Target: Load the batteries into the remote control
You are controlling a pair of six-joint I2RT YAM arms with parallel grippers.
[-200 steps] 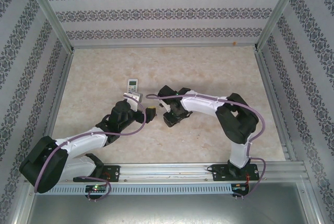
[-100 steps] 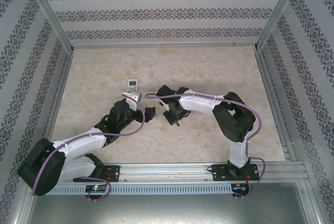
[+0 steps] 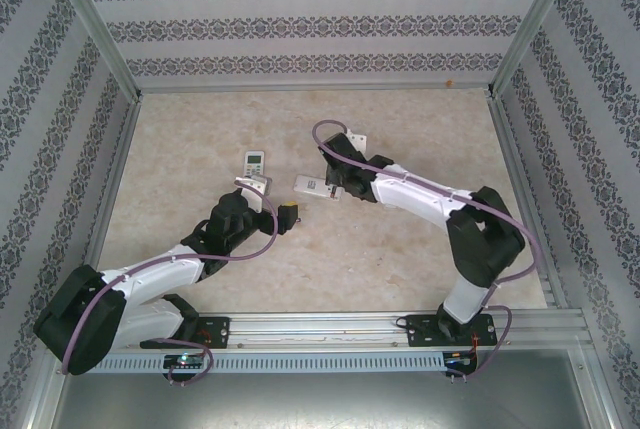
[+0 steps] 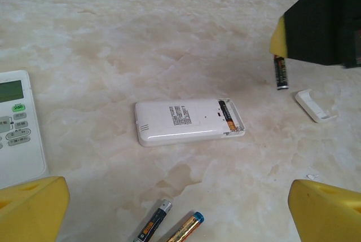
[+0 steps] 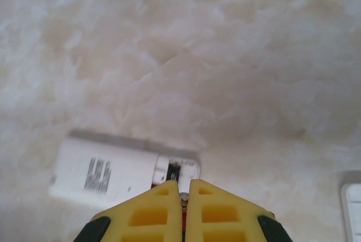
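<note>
The remote control point(image 4: 180, 121) lies face down, white, with its compartment point(image 4: 230, 117) open at the right end and one battery inside. My right gripper point(image 5: 183, 197) is shut on a slim dark battery point(image 4: 280, 73), which hangs upright just beyond that open end, above the table. Two more batteries point(image 4: 152, 222) point(image 4: 183, 229) lie side by side on the table between my left gripper's point(image 4: 180, 211) wide-open yellow fingers point(image 4: 34, 208). From above, the right gripper point(image 3: 330, 187) is at the remote's point(image 3: 310, 186) right end and the left gripper point(image 3: 290, 215) sits just left of the remote.
A loose white battery cover point(image 4: 316, 105) lies right of the remote, also the small white piece point(image 3: 357, 138) seen from above. A second remote point(image 4: 17, 126) with a green display lies face up at the left. Patterned walls enclose the marble table point(image 3: 420, 119).
The right gripper closed on a battery near the table's middle, then swung away from the bases to the remote's open end, uncovering the remote. The left arm stayed put, open.
</note>
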